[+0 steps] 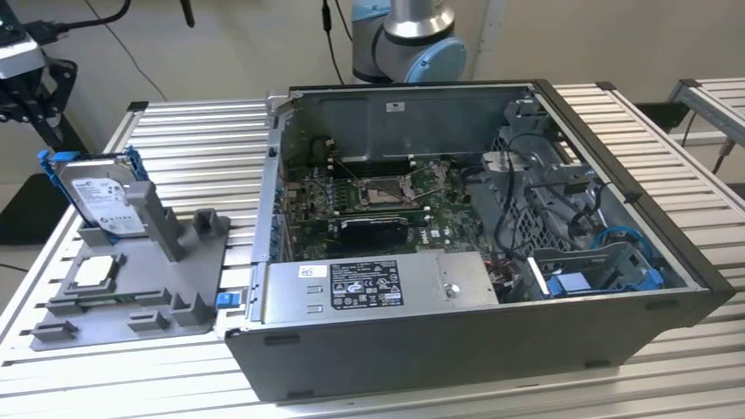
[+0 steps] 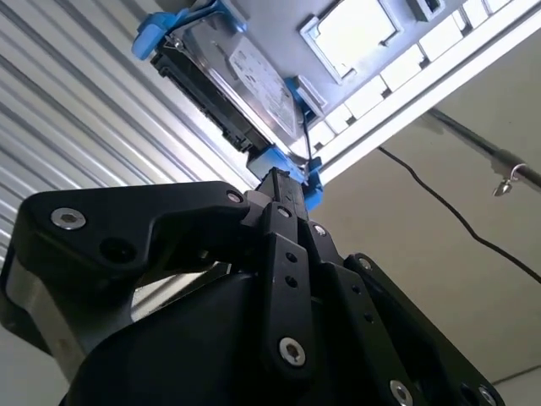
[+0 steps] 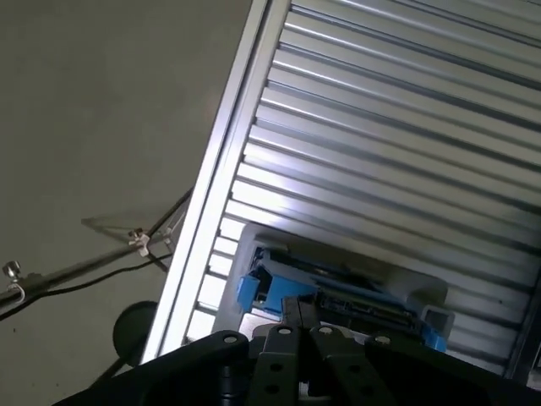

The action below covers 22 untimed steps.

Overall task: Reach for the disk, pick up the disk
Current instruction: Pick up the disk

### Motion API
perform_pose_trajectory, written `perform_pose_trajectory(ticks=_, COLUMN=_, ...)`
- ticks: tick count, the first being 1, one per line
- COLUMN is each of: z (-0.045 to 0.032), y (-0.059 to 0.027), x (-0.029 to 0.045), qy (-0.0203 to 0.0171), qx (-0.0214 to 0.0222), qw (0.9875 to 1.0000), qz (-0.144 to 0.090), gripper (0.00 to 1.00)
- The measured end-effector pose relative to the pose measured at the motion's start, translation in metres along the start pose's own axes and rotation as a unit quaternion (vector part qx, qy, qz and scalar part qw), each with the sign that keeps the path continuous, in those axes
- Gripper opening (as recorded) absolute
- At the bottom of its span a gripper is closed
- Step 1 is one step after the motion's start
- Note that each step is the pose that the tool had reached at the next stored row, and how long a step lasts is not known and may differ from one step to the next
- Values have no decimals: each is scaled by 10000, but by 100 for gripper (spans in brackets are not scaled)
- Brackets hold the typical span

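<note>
Your jaws, pressed together and empty, hang just above the disk (image 1: 103,199); it stands on edge directly beneath them, near the bench's (image 1: 187,131) edge.

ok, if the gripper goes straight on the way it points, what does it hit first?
Most likely the disk: in the second wrist view the gripper points at its blue-framed end, standing in the grey holder. How close they are is hard to judge.

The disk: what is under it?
The disk stands on edge in a slot of the grey holder, which lies on the slatted table. Its lower edge is hidden by the slot walls.
</note>
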State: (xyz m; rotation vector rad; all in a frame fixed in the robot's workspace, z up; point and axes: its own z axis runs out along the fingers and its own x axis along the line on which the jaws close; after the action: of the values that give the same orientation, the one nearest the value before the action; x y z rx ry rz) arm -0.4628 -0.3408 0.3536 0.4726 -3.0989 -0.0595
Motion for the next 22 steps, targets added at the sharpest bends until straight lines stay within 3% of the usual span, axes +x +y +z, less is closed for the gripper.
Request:
perform_pose_trajectory(ticks=6, z=0, y=0, x=0, qy=11, qx=0, qw=9996, qz=-279, gripper=0)
perform_pose_trajectory(ticks=13, z=0, y=0, x=0, qy=23, qx=0, qw=9983, qz=-583, gripper=0)
perform_pose_trajectory(ticks=22, z=0, y=0, x=0, qy=43, qx=1, qw=9937, qz=-1124, gripper=0)
